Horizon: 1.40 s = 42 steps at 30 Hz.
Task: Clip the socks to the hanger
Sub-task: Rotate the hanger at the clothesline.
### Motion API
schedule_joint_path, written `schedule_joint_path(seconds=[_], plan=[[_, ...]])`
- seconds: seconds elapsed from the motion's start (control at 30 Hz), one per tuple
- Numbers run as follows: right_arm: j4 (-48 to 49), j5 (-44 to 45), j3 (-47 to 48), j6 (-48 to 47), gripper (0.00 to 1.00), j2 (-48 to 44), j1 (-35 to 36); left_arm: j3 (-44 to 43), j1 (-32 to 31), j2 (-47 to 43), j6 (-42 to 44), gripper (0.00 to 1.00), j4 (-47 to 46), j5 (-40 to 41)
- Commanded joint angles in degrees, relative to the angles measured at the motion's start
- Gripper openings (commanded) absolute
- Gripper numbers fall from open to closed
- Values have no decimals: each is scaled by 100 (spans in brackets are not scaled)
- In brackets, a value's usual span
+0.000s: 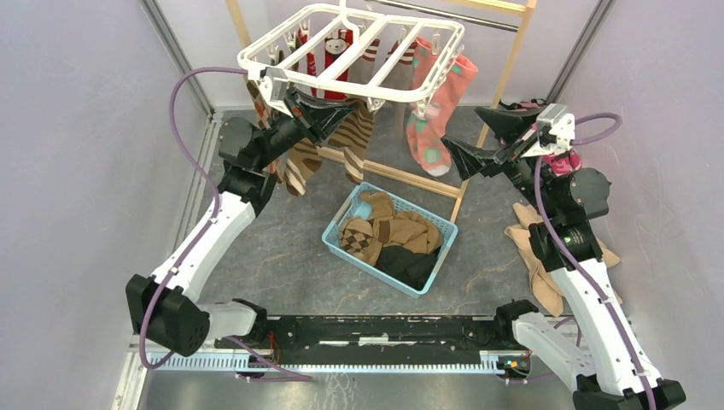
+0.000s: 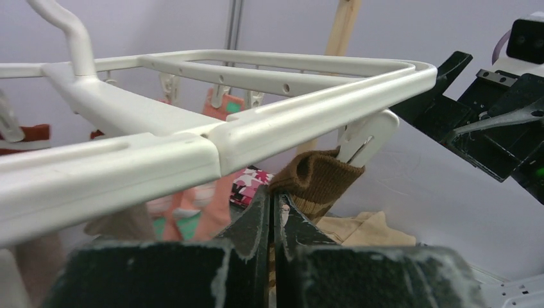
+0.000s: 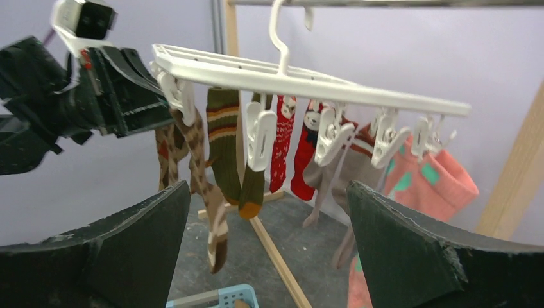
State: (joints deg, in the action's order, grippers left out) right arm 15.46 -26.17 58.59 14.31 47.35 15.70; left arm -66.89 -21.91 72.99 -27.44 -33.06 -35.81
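Clipping step, seen from three cameras. The hanger (image 1: 282,34) hangs in the upper centre of the top view, with several socks already pinned along its rim, among them a pink sock (image 1: 435,120) at the right. More socks wait in the blue basket (image 1: 341,212) at centre frame. My left gripper (image 1: 329,115) sits under the hanger's near-left edge, its jaws pressed together on a brown striped sock (image 2: 321,179). In the left wrist view, the cuff rises to touch the lower end of a white clip (image 2: 365,138) right of centre. I cannot tell whether that clip has already bitten the fabric. My right gripper (image 1: 487,137) stands at the right of the top view with its jaws spread wide, holding nothing and facing the row of clips. To do this step well, I judge that the right fingers should squeeze the clip open while the left arm pushes the cuff deep between its teeth. I would let go only once the clip closes, and keep the hanger from swinging.
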Motion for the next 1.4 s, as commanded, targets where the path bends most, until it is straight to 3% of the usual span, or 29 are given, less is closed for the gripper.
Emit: schedule_joint_path(seconds=[0.0, 0.5, 0.77, 1.1, 1.37], plan=[[-351, 607, -113, -208, 98, -32, -15, 51, 176, -298, 414, 2, 408, 296], [-615, 1014, -295, -373, 98, 63, -42, 75, 918, -496, 331, 2, 820, 504], [-624, 961, -374, -348, 98, 203, -81, 85, 1628, -591, 45, 2, 740, 449], [-549, 839, -480, -298, 98, 245, -123, -130, 2543, -99, -558, 2, 378, 241], [-251, 349, -591, -219, 98, 203, -129, -277, 2694, 308, -901, 2, 50, -91]])
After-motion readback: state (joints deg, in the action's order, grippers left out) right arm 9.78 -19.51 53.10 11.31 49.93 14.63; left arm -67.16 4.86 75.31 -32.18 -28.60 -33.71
